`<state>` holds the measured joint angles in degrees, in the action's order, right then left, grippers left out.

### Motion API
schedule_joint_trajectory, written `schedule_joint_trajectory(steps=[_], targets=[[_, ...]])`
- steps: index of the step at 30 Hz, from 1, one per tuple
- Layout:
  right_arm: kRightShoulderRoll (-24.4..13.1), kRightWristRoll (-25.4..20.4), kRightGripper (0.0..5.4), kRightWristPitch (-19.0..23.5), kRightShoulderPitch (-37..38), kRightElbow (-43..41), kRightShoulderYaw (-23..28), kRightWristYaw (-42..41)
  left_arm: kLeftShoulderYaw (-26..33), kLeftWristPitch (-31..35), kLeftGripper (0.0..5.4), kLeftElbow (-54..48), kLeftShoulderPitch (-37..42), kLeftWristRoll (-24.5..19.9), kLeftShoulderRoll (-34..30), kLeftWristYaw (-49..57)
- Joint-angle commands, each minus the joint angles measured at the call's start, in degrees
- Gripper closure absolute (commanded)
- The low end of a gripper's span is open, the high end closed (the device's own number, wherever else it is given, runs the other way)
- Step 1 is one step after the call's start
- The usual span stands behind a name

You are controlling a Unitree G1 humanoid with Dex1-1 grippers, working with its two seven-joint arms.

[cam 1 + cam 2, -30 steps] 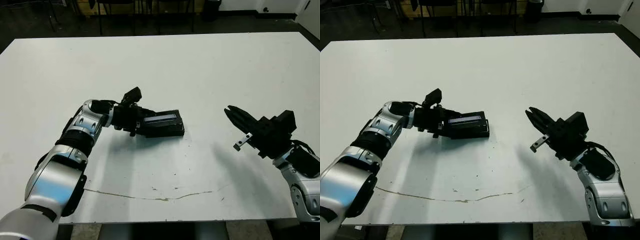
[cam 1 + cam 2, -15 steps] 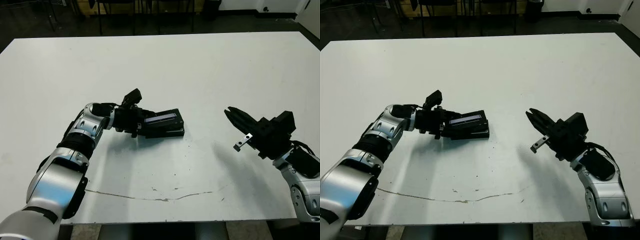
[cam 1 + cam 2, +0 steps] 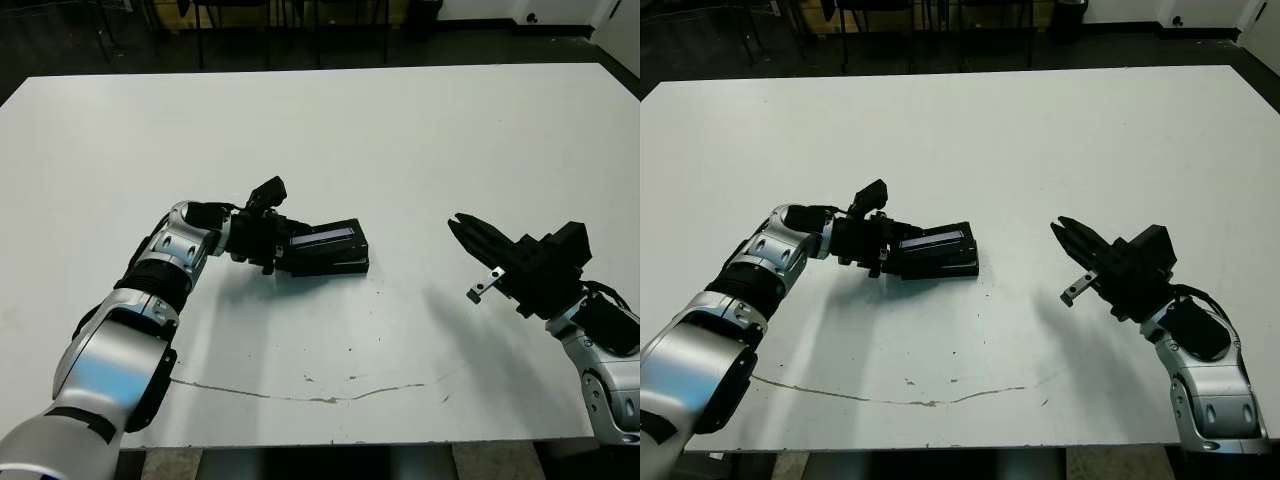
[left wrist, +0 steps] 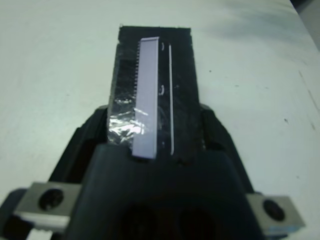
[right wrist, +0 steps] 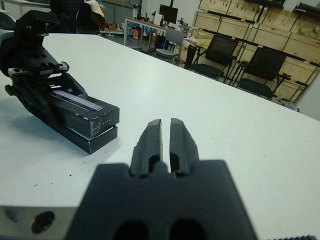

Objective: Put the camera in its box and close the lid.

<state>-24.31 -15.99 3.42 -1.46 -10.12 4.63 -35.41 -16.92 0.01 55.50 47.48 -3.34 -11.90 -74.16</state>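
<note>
Two risks stand out: the lid (image 3: 322, 241), lying flat on the box (image 3: 330, 264), could slide askew or jam if the left gripper (image 3: 285, 250) pushes unevenly. That gripper's fingers (image 4: 82, 142) straddle the lid's near end, pinching it. Farther off, well apart, the right gripper (image 5: 161, 137) hovers, fingers pressed together. No camera shows.

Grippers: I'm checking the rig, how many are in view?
2. The left gripper is clamped on the lid above the box; the right gripper hangs shut above the table's right side.
</note>
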Motion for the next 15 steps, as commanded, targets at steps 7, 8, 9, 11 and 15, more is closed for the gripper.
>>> schedule_joint_trajectory(steps=[7,8,9,11,15], targets=[[-0.93,0.16,5.40,0.29,0.36,1.14,0.23,-0.70,-0.80,1.85,2.63,2.96,-3.27,1.80,-1.11,-3.92],[-0.90,0.10,5.40,0.55,0.33,1.16,0.25,-0.61,-0.64,2.02,2.63,3.04,-3.26,1.78,-1.18,-3.91],[-0.83,0.12,5.40,0.57,0.31,1.27,0.25,-0.55,-0.40,2.24,2.63,3.17,-3.26,1.68,-1.23,-4.02],[-0.89,0.33,5.40,1.01,0.39,0.85,0.20,-0.21,-0.16,2.32,2.63,2.97,-3.37,1.68,-1.39,-4.09],[-1.11,0.65,5.40,-0.68,-0.03,1.66,0.10,-1.03,0.71,2.95,2.63,3.25,-3.67,1.16,-1.41,-4.59]])
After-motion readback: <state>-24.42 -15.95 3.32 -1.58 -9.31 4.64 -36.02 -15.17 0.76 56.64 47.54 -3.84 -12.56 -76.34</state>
